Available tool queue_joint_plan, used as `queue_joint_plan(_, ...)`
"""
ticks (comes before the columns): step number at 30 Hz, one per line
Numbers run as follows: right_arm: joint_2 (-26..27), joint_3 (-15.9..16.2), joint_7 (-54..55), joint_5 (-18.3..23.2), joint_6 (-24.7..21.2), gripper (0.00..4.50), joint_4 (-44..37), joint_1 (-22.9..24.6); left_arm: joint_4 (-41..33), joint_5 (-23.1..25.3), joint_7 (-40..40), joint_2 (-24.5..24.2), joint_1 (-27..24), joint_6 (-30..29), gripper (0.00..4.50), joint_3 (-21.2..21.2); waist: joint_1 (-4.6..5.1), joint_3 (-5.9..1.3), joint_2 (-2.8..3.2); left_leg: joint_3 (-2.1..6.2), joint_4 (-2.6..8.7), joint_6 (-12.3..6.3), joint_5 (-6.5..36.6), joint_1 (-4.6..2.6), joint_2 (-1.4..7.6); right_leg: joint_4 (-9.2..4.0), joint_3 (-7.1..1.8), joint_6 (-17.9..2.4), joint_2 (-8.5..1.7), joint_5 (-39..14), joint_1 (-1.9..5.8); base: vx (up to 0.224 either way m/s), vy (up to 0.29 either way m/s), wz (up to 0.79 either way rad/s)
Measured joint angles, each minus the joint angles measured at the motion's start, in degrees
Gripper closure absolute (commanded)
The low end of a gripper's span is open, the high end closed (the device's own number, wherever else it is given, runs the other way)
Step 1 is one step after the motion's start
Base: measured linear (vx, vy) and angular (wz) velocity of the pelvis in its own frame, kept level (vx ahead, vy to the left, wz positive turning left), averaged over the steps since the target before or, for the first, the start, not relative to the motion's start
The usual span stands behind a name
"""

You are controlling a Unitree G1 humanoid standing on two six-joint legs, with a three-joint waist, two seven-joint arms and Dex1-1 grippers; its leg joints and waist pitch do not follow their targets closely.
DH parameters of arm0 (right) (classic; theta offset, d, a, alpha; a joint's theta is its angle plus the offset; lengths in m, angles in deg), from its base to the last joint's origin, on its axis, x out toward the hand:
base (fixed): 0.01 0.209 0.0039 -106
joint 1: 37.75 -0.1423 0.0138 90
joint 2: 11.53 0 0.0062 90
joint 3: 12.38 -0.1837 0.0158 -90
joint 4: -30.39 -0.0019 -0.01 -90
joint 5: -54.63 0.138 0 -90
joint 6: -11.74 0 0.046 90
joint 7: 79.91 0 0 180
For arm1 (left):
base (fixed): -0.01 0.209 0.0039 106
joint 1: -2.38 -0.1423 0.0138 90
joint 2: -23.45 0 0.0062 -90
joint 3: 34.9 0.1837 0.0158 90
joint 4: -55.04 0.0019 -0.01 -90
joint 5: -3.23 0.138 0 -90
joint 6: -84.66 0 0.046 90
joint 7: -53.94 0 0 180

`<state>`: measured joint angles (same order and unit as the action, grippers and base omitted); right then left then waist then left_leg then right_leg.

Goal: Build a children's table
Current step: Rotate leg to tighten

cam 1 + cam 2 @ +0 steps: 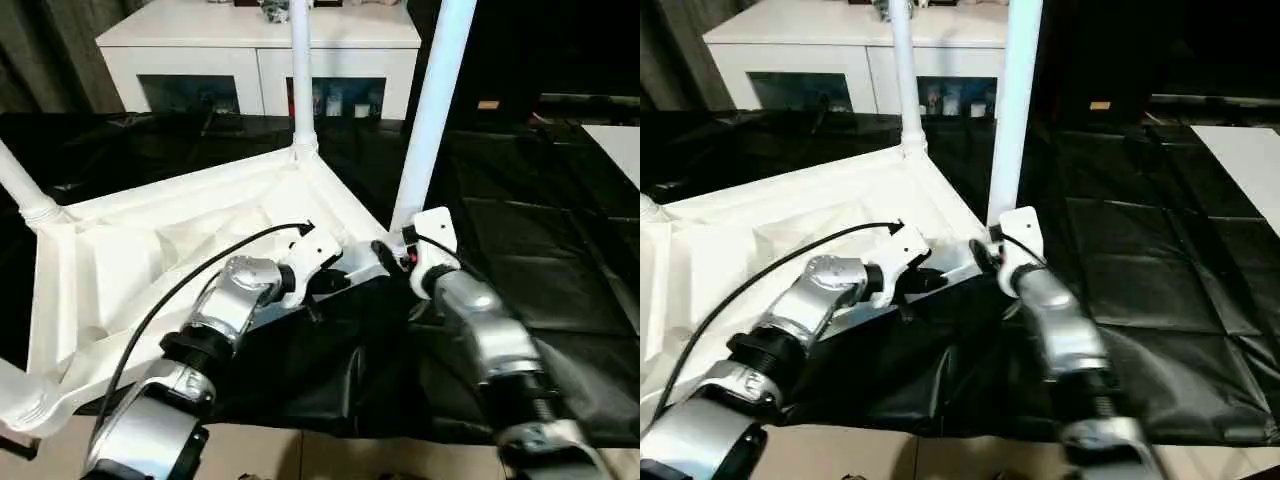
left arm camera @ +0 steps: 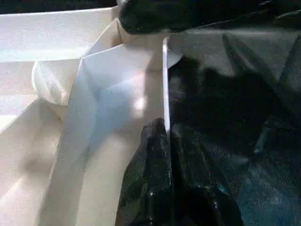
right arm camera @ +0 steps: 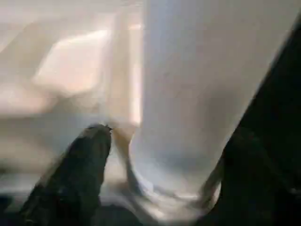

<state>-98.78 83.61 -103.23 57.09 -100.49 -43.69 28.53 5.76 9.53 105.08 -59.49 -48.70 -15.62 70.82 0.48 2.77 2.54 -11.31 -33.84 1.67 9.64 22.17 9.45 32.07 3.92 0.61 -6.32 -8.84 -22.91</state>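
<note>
Black sheeting (image 1: 560, 250) carries the upturned tabletop (image 1: 150, 260), rim pinched by left end effector (image 2: 167, 134); right end effector (image 3: 164, 155) straddles a leg (image 1: 430, 110).

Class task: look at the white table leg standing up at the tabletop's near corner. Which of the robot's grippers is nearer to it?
Right. The right gripper has its jaws around the base of the leg. The left gripper pinches the tabletop edge beside that corner.

One tabletop (image 1: 150, 250), underside up. Four legs: far (image 1: 300, 70), near-right (image 1: 432, 110), left (image 1: 22, 185), near-left (image 1: 15, 385). Two claws: left (image 1: 318, 285), right (image 1: 395, 250). One cabinet (image 1: 260, 45) behind the tabletop.
</note>
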Motion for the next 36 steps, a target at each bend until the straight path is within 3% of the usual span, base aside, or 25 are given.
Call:
queue_joint_plan(1, -5.58, 1.4, -6.61, 1.17, -0.93, 0.64, -4.38, 1.66, -0.69, -0.09, 1.86, -1.01, -0.18, 0.24, 4.5, 0.57, -0.54, 0.0, -0.01, -0.01, 0.0, 0.0, 0.0, -0.01, 0.01, 0.05, -0.04, -0.01, 0.01, 0.01, 0.01, 0.0, 0.0, 0.0)
queue_joint_plan(4, -13.52, 2.0, -18.57, 3.98, -1.19, 0.64, -11.29, 4.05, -1.87, -0.4, 5.69, -3.55, -0.66, 1.28, 4.5, 1.18, -0.78, -0.05, -0.1, -0.02, 0.03, -0.03, 0.02, -0.08, 0.15, 0.18, -0.01, -0.06, 0.11, 0.07, 0.01, 0.0, 0.0, 0.0)
queue_joint_plan(10, -18.59, 2.51, -28.34, 6.55, 0.63, 0.64, -13.81, 7.69, -5.55, -1.71, 13.52, -9.13, -2.73, 3.39, 4.5, 2.1, -0.94, -0.07, -0.18, -0.04, 0.01, 0.0, 0.03, -0.1, 0.29, 0.9, 0.0, -0.28, 0.17, 0.2, -0.27, 0.0, 0.0, 0.0)
queue_joint_plan(15, -18.52, 1.85, -28.62, 7.26, 1.02, 0.64, -13.3, 7.44, -10.5, -3.22, 19.97, -12.97, -5.15, 2.63, 4.5, 2.8, -1.17, -0.07, -0.18, -0.04, 0.05, 0.02, 0.04, -0.1, 0.38, 0.97, 0.02, -0.14, 0.23, 0.11, -0.29, 0.0, 0.0, 0.0)
queue_joint_plan(23, -15.7, 3.44, -30.54, 8.4, 1.72, 0.64, -8.86, 5.52, -11.3, -3.28, 20.6, -13.21, -5.29, 1.97, 4.5, 3.08, -1.27, 0.01, -0.34, -0.13, -0.04, 0.03, 0.04, -0.09, 0.35, 0.96, -0.12, -0.08, 0.22, 0.08, -0.28, 0.0, 0.0, 0.0)
queue_joint_plan(36, -14.99, 3.53, -32.45, 9.05, 2.46, 1.73, -5.46, 4.97, -11.89, -3.37, 20.37, -13.32, -5.47, 1.51, 4.5, 3.16, -1.76, 0.03, -0.37, -0.15, -0.04, 0.03, 0.03, -0.1, 0.36, 0.99, -0.12, -0.15, 0.22, 0.12, -0.28, 0.0, 0.0, 0.0)
